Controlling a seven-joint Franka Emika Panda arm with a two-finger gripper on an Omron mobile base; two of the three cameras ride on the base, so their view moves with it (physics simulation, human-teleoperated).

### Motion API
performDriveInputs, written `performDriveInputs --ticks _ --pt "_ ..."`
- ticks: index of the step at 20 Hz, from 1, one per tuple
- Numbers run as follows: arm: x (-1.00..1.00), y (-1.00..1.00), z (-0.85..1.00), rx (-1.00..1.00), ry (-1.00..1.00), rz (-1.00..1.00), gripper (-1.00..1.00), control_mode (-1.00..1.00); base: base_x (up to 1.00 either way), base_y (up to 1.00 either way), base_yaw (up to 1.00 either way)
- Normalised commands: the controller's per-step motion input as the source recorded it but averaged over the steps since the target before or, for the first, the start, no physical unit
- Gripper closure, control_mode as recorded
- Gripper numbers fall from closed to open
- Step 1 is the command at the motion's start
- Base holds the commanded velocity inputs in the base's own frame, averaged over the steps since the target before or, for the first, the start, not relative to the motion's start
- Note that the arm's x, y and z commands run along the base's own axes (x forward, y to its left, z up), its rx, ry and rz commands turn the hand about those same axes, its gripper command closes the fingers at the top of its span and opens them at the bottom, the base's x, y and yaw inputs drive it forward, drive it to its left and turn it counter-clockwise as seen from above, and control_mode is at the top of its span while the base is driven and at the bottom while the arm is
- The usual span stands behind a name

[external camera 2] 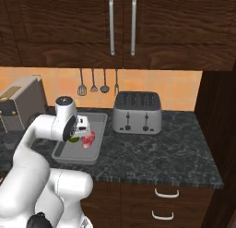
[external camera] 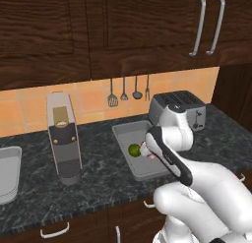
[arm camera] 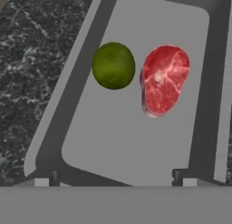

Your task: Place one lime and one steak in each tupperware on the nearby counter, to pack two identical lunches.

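The tupperware (arm camera: 131, 155) sits on the counter (external camera: 98, 173) between the toaster (external camera 2: 137, 112) and a tall grey appliance (external camera: 63, 138), and it already contains one lime (arm camera: 113, 65) and one steak (arm camera: 164, 79). In the hand view the two items lie side by side on the tray floor, just apart rather than touching, with the lime to the left of the steak and both toward the upper half of that view. The gripper (arm camera: 117, 178) hangs over the tray with its fingertips (arm camera: 41, 182) spread wide near the bottom corners of the view; the jaws are open and hold nothing. Both items therefore lie ahead of the jaws along the line of sight and inside the span of the fingertips, not between them at contact height. The steak's long axis runs roughly up and down that view, approximately square to the line joining the two fingertips. From the right base view the hand is plainly visible, low above the tray and close to the two items. This tray appears complete, which suggests the next move is a withdrawal upward, clear of the raised rim, toward items for a second tray.
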Motion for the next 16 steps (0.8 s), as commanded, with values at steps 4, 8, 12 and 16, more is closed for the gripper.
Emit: performDriveInputs --ticks 4,8,12,16 --pt "-0.81 -0.13 0.76 0.03 0.03 -0.04 -1.00 -1.00 0.00 0.00 0.00" --pt "-0.65 -0.05 1.00 0.00 0.25 0.00 -1.00 -1.00 0.00 0.00 0.00" --pt "-0.76 -0.03 1.00 0.00 0.16 0.00 -1.00 -1.00 0.00 0.00 0.00" --pt "-0.79 -0.16 0.64 0.01 0.00 -0.01 -1.00 -1.00 0.00 0.00 0.00"
